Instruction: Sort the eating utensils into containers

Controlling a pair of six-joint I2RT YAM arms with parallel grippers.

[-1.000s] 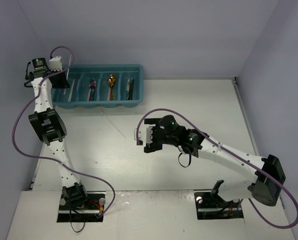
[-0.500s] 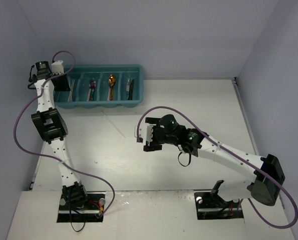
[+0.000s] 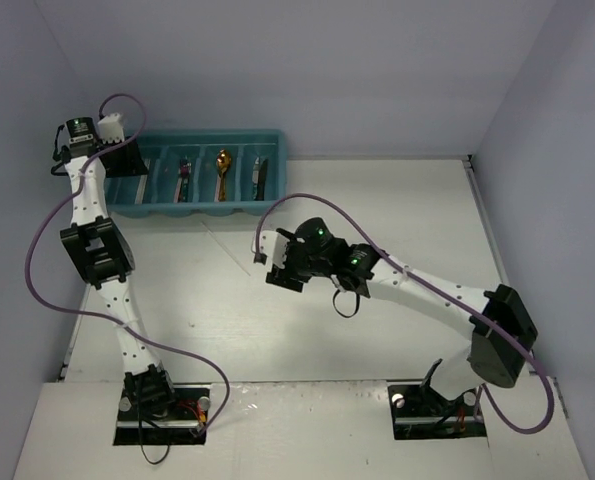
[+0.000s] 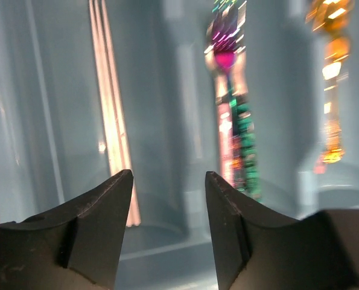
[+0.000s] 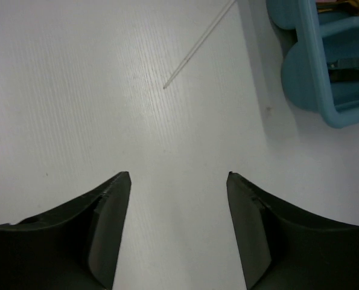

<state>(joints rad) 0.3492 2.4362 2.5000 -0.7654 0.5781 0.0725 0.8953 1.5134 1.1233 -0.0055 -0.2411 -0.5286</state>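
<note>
Two grippers in view, both with jaws parted and nothing between them. Up at the far left corner of the table (image 3: 397, 200), left gripper (image 3: 127, 160) over the left end of the teal cutlery tray (image 3: 209, 134), itself set lengthwise along the far edge. From the left wrist, gap between the jaws centred over the divider between the first two compartments. Lying lengthwise in the leftmost compartment, pale chopsticks (image 4: 110, 109); in the next, an iridescent utensil (image 4: 233, 121), too blurred to tell fork from spoon; in the third, a gold spoon (image 4: 333, 90); in the rightmost, a dark piece (image 3: 260, 175), kind not clear.

Loose on the table, one white chopstick (image 3: 227, 250), slanted, just off the tray's near side, left of the table's middle. Close beside its near end, right gripper (image 3: 272, 262), high over bare table and touching nothing. From the right wrist, chopstick tip ahead of the spread jaws and apart from them, with the tray's near right corner off to the upper right.
</note>
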